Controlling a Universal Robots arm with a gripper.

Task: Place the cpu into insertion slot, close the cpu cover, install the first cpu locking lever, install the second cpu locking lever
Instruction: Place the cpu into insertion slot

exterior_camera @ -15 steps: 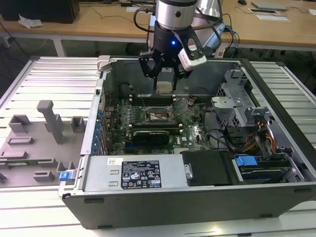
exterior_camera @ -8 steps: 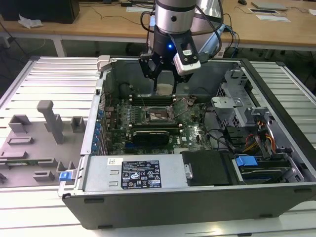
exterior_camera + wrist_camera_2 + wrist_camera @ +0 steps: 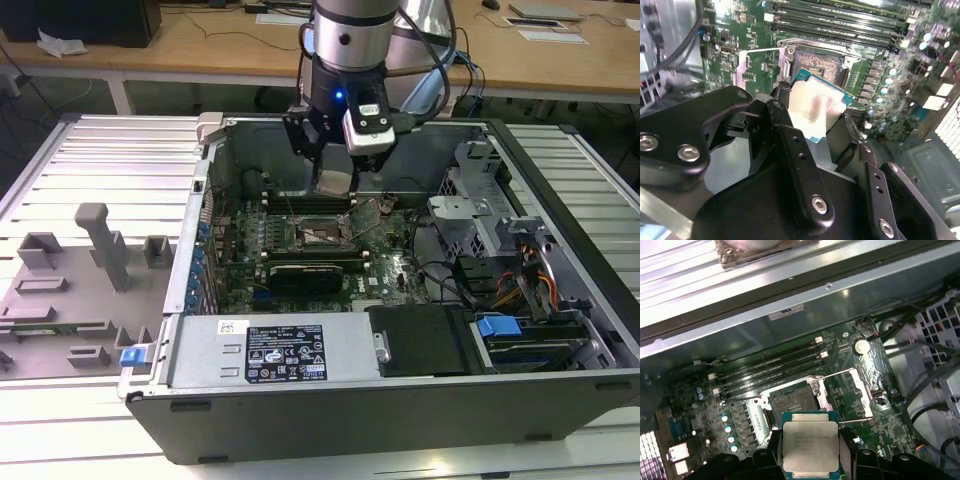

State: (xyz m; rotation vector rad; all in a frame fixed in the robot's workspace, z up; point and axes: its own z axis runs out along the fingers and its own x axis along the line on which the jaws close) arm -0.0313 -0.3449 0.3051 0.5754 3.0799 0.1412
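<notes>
My gripper point(image 3: 333, 183) is shut on the cpu point(image 3: 335, 181), a flat square chip with a silver-grey top. It hangs a little above the green motherboard inside the open computer case. In both wrist views the cpu point(image 3: 811, 445) point(image 3: 816, 107) sits between the black fingers point(image 3: 795, 150), held by its edges and slightly tilted. The insertion slot point(image 3: 792, 402) point(image 3: 820, 64) point(image 3: 316, 232) lies open and empty just ahead of the chip. The cpu cover point(image 3: 860, 385) stands swung up beside the slot. Thin wire locking levers point(image 3: 835, 376) are released and stick out near it.
Long black memory slots point(image 3: 770, 371) run beside the socket. Cables and a metal drive cage point(image 3: 470, 200) fill the case at the exterior view's right, and a power supply box point(image 3: 270, 352) lies along the near wall. Grey fixture blocks point(image 3: 100, 245) stand on the slatted table outside.
</notes>
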